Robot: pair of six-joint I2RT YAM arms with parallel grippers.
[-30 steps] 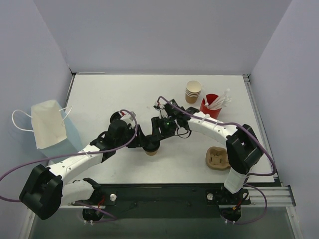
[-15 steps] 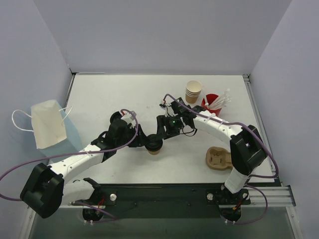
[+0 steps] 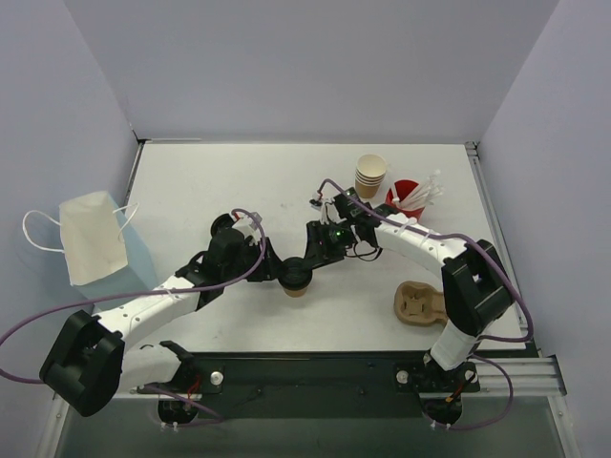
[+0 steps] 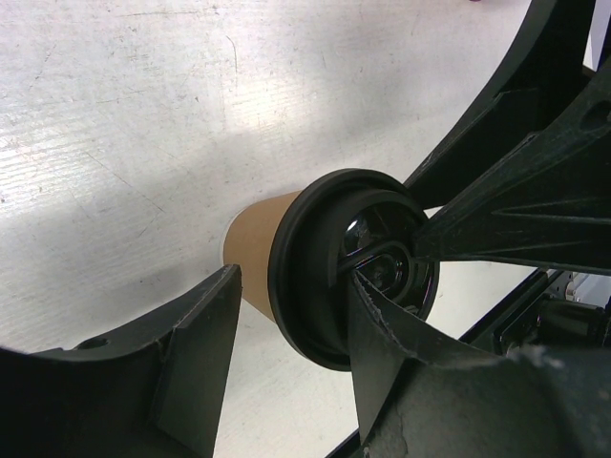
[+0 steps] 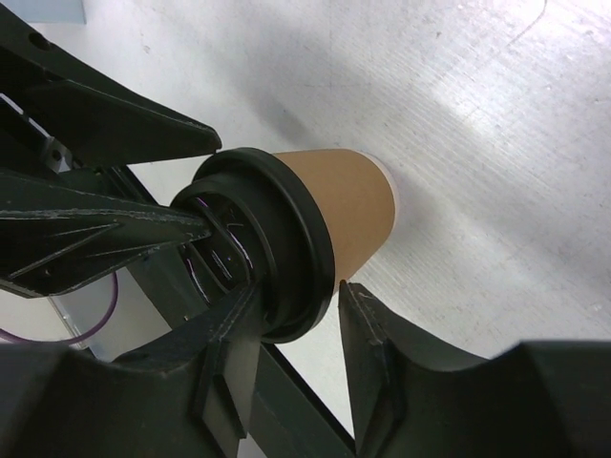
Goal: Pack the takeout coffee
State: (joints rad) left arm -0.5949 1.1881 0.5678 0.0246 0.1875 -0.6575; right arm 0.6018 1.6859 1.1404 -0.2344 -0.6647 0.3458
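Well off behind the left hand's wrist, out past its elbow, sits the white bag, the likely place for the drink; the left forearm is close beside it.

The left gripper reaches in level from its own side, and the takeout coffee stands right at its fingertips, between them. Its jaws are partway open, one finger over the top of the black lid, the other beside the brown cup below the rim. In the left wrist view they lie close against it. I judge this a grip, though the contact on the nearer side is not plain.

The cup stands upright on the table, so its long axis runs straight up, crosswise to the left hand's fingers. A side hold like this suits lifting it without tipping.

The right gripper comes at the same cup from the opposite side, fingertips just at the lid's rim, jaws narrowed but apart. Whether they touch the lid I cannot tell.

Behind the right hand, well apart from it, are the stack of lidless cups and the red cup; the pulp carrier is in front of it, to the right.

Both hands are at the cup, but the left arm lies on the bag's side, so the carry seems to fall to it.
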